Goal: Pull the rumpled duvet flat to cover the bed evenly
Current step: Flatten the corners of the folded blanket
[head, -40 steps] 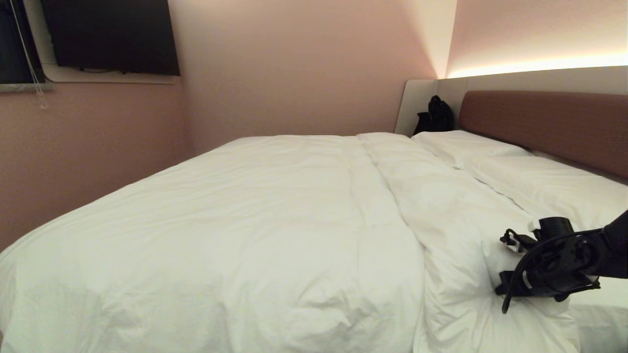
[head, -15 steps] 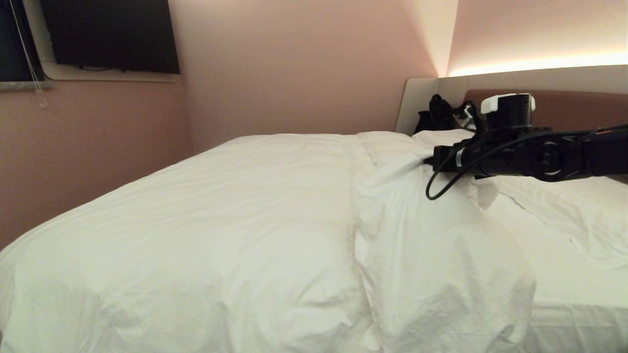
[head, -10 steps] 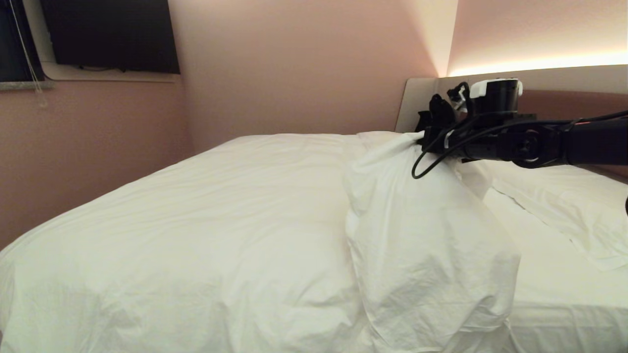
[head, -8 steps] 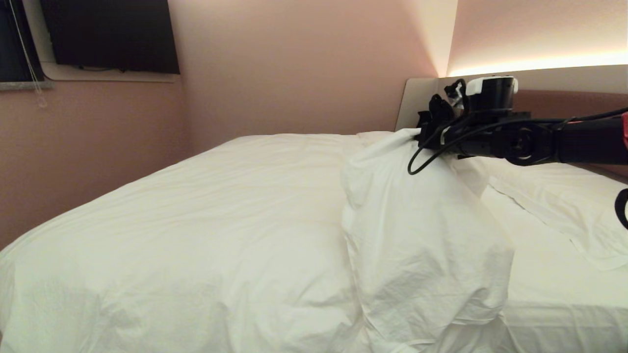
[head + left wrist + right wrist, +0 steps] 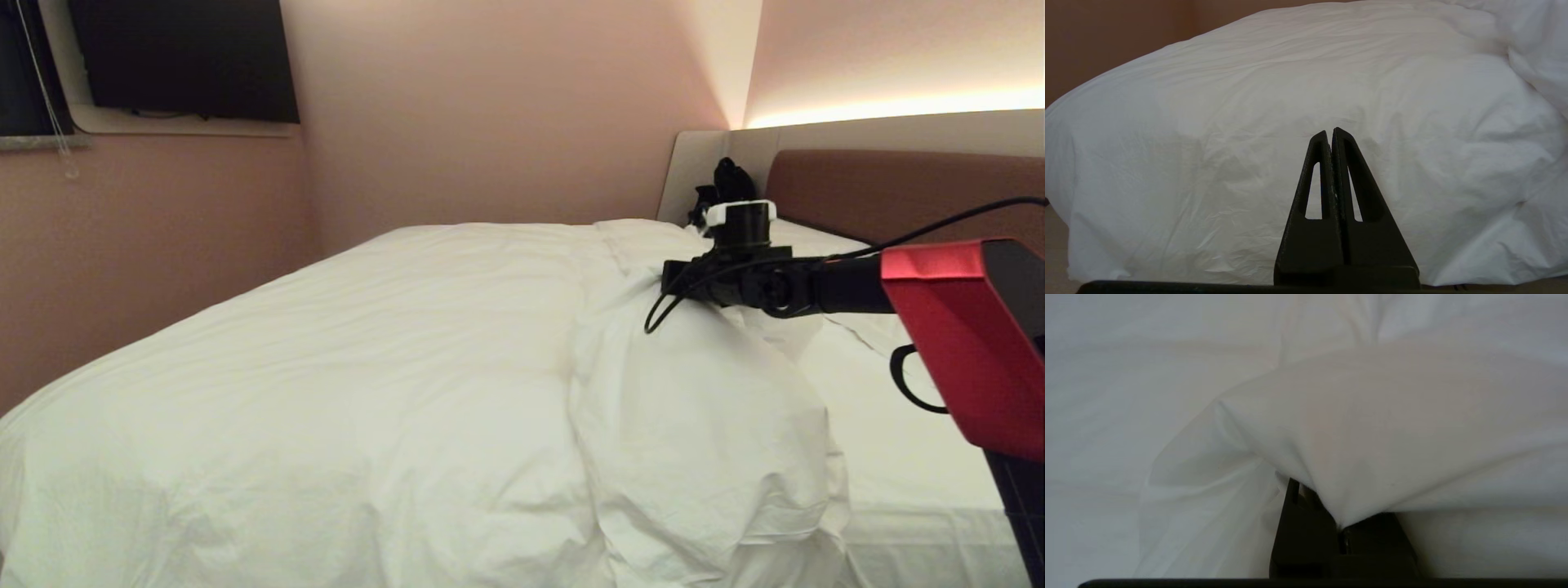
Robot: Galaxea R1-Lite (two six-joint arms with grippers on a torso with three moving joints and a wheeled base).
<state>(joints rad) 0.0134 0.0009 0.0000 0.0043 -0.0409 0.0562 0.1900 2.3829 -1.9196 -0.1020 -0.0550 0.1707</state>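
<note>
— White cotton everywhere. What takes up most of the room?

— The bed (image 5: pixel 914 457), wide and low, its brown padded headboard (image 5: pixel 906 196) set in pale grey panels. Across nearly all of it lies the duvet (image 5: pixel 343 367), puffy and wrinkled, draped over the near edge. Toward the headboard side it is bunched into a raised fold, with bare sheet showing beyond it.

— And after that?

— A dark screen (image 5: pixel 184 57) on the pink wall, then a pillow (image 5: pixel 820 241) under the headboard, and a small black bag (image 5: pixel 727 188) in the far corner.

— Which arm is at work?

— The right arm, with its red housing (image 5: pixel 951 335) close to the head camera, reaches out level over the bed. The right gripper (image 5: pixel 668 280) is clamped on a pinch of the duvet at the top of that fold; the right wrist view shows cloth (image 5: pixel 1372 428) spilling over its closed fingers (image 5: pixel 1306 522).

— The other one?

— The left gripper (image 5: pixel 1332 134) hangs parked just off the near side of the bed, its fingers pressed together on nothing, facing the duvet's draped side (image 5: pixel 1208 143).

— Any brand, label or writing?

— None that I can read on anything.
</note>
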